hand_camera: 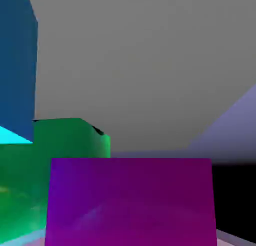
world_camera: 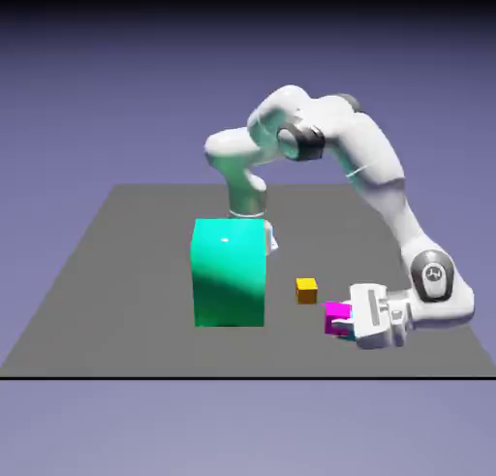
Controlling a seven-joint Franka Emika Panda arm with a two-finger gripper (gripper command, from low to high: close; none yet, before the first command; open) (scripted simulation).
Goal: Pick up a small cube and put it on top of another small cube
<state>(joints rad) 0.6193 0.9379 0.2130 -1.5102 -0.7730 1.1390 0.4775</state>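
table [world_camera: 116, 270]: matt grey | teal block [world_camera: 230, 270]: glossy | arm [world_camera: 387, 188]: glossy white

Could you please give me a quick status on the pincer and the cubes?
Pincer shut on magenta cube, low at the table. Orange cube close by, bare on top. Teal block off to the exterior view's left.

The pink cube [world_camera: 336, 313] is small and bright magenta. It sits low near the table's front edge, toward the exterior view's right, just right of and nearer than the orange cube [world_camera: 306, 290]. In the hand view it [hand_camera: 131, 200] fills the lower middle, large, its flat face square-on.
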